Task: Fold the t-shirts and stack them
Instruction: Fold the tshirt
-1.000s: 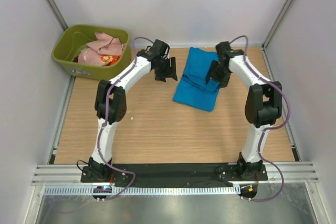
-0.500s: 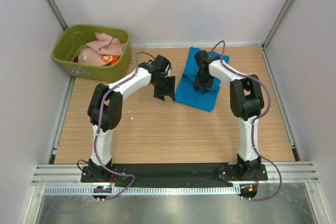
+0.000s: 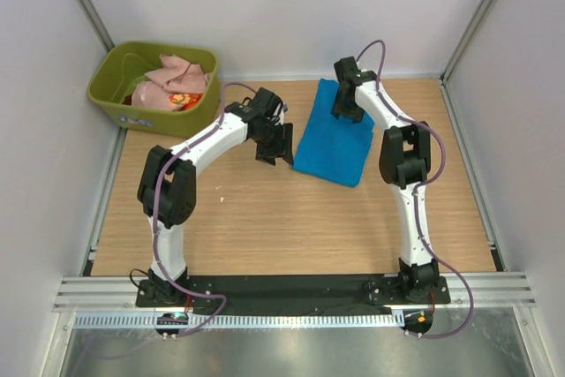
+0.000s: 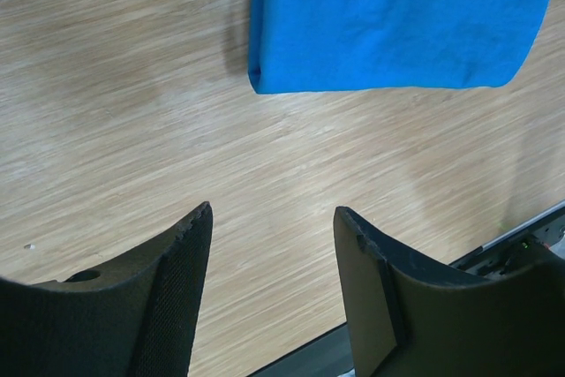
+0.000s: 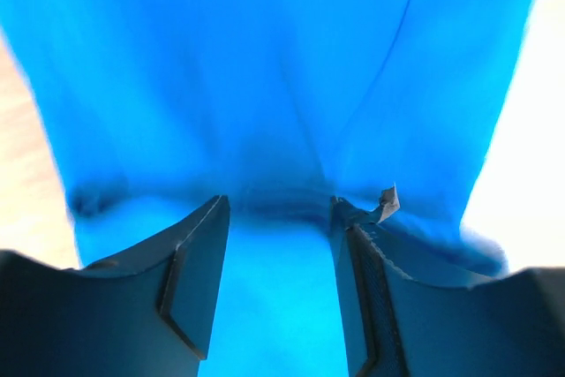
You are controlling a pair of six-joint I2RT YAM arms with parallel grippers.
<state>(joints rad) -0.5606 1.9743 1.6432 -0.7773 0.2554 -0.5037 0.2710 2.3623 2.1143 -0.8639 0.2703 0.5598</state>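
A bright blue t-shirt (image 3: 328,146) lies folded on the wooden table, right of centre. My right gripper (image 3: 346,109) points down onto its far part. In the right wrist view its jaws (image 5: 278,200) stand apart with their tips against the blue cloth (image 5: 265,59); nothing is pinched between them. My left gripper (image 3: 275,153) hovers open just left of the shirt. In the left wrist view its fingers (image 4: 272,209) frame bare wood, and the shirt's folded corner (image 4: 388,19) lies beyond them. A pale pink t-shirt (image 3: 172,77) and a red-orange patterned one (image 3: 184,100) lie crumpled in the tub.
The olive-green tub (image 3: 108,77) stands at the far left corner of the table. White walls with metal rails close in the table at the back and on both sides. The arms' bases sit on a black strip (image 3: 291,289) at the near edge.
The right gripper has slid across the blue shirt toward its far edge. The left gripper came nearer and toward the shirt's left side, then held still.
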